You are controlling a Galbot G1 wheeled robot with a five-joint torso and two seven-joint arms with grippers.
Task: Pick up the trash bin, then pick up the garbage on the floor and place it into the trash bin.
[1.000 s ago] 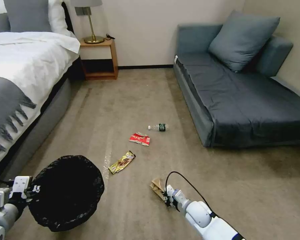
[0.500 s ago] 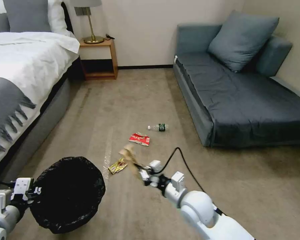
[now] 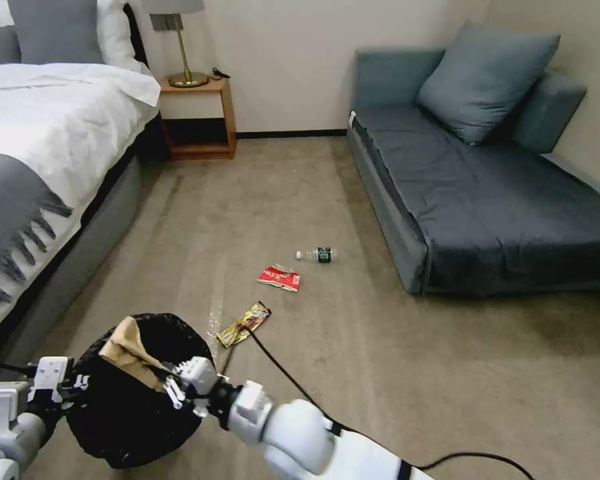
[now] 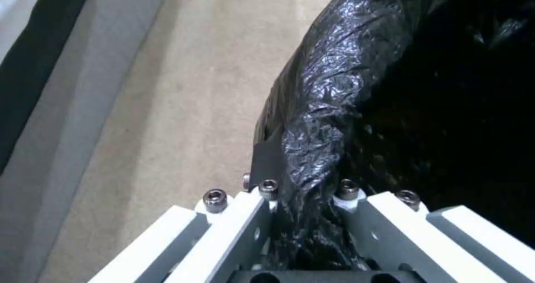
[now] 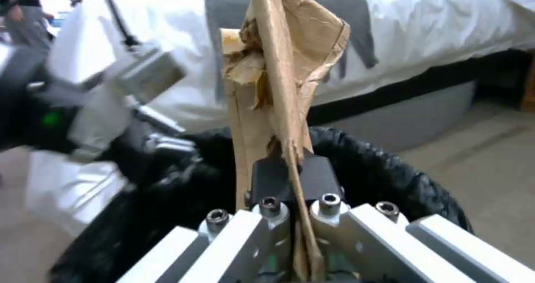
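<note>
Carpet, right tool over trash bin

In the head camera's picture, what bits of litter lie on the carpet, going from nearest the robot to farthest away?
Gold-brown snack wrapper → red-and-white snack packet → small clear bottle. The tan paper bag is off the floor, in the right pincer over the trash bin.

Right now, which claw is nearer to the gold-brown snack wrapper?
Right. The right claw holds the paper bag over the trash bin; the wrapper lies beyond. The left claw grips the bin's left rim.
</note>
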